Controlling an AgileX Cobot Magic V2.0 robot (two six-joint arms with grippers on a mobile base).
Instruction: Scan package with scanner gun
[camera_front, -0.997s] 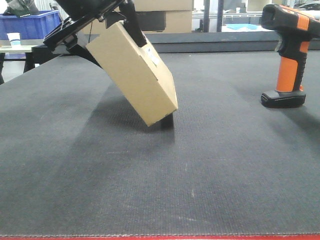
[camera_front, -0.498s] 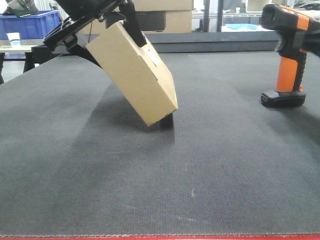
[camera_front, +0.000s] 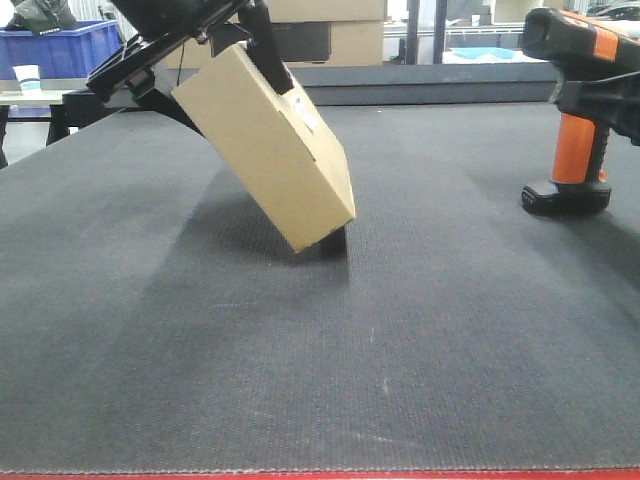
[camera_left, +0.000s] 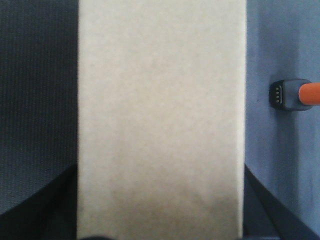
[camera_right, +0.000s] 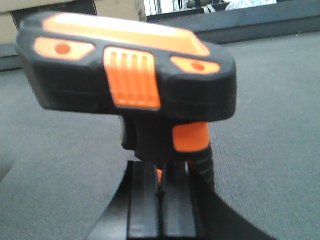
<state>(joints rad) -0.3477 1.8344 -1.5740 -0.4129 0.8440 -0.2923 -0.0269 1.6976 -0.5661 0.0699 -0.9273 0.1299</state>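
Right gripper (camera_right: 160, 169): the two black fingers lie close together, only a thin slit between them. Straight ahead at 12 o'clock in the wrist view is the scanner (camera_right: 130, 75), its handle just beyond the fingertips. Whether the tips touch it I cannot tell. The scanner stands upright on its base on the mat (camera_front: 300, 380), handle running 12 to 6, head turned toward 9 o'clock in the front view.

Left gripper (camera_front: 212, 52): fingers spread wide, clasping the box (camera_front: 270, 150) across its width at the upper end. The box hangs tilted, long axis from 11 to 5 o'clock, lowest corner on or just above the mat. A white label shows on its face toward 3 o'clock.

The box lies at 9 o'clock from the scanner, well apart. The right arm is the nearer to the scanner. In my judgement the fingers must widen round the handle before it can be lifted and aimed toward 9 o'clock.
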